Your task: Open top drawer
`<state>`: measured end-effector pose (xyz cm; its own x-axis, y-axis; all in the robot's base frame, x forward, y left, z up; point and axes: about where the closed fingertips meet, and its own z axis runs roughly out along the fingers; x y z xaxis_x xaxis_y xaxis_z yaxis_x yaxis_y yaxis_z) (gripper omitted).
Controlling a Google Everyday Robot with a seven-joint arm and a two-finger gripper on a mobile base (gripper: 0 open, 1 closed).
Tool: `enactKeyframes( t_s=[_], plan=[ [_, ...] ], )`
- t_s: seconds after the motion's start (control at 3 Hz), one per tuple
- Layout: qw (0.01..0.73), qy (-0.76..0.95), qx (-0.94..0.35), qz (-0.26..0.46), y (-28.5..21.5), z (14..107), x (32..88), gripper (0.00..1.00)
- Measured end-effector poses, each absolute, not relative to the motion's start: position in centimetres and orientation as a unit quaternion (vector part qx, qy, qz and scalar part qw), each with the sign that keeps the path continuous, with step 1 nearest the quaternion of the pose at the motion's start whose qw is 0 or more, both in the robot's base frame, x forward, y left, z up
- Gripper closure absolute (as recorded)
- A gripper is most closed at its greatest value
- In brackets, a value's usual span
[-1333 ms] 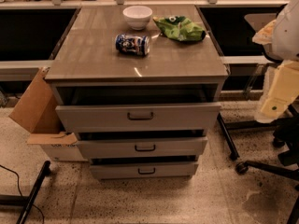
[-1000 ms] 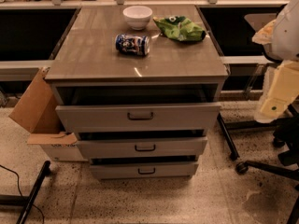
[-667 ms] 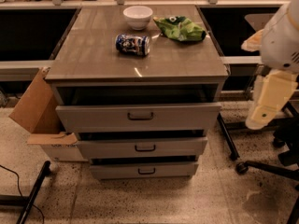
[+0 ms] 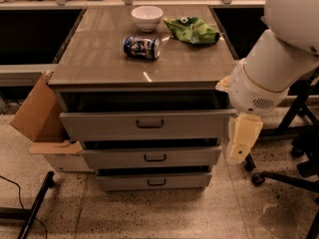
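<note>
Most of the top drawer (image 4: 109,126) lies shadowed behind its flat grey front. At right hangs the cream gripper (image 4: 243,141), its spread unreadable.

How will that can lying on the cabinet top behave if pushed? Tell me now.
The can lies on its side on the smooth cabinet top, so it would probably roll. It looks small, so it is likely light. The claw hangs beside the top drawer, apart from the can.

The single camera looks down at the desk's (image 4: 99,54) front edge from nearby, high up; the gripper (image 4: 244,138) hangs beside its front right corner.
</note>
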<state>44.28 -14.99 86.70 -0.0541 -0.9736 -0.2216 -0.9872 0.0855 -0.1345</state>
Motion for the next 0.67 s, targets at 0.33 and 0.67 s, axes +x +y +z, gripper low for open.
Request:
enactKeyframes(
  t_s=[0.33,0.67],
  plan=[
    [0.128,0.726,-0.676,0.027,-15.0,86.7,44.3,0.00],
    [0.129,0.724,-0.677,0.034,-14.7,83.8,44.9,0.00]
  ],
)
